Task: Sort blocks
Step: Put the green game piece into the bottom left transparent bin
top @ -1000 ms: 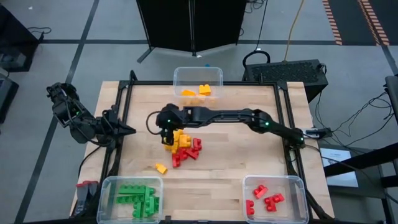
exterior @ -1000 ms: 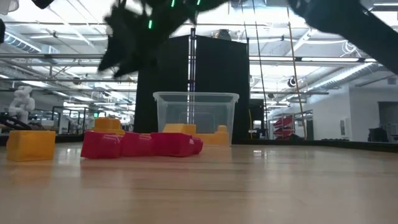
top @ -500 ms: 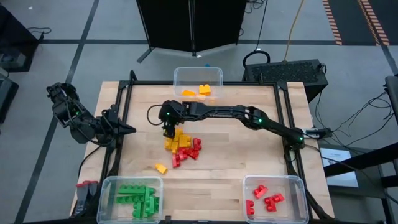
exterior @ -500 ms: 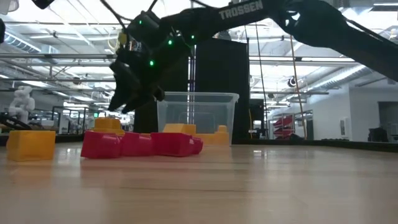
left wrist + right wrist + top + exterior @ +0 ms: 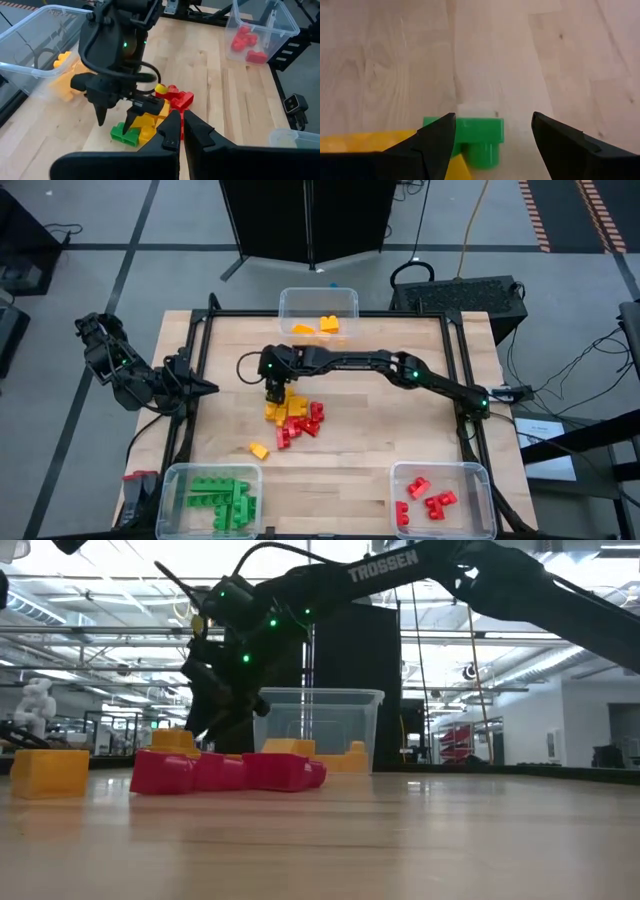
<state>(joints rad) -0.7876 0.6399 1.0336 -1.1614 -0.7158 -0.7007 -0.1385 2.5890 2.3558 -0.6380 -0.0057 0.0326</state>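
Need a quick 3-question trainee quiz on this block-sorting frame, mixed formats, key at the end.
1. True or false: the right gripper is shut on a red brick.
2. Which colour of bricks lies in the clear plastic bin at the table's far edge? A green, B yellow-orange, C red.
3. Fill in: the small green studded brick lies between the right gripper's open ____.

Key: 1 false; 2 B; 3 fingers.
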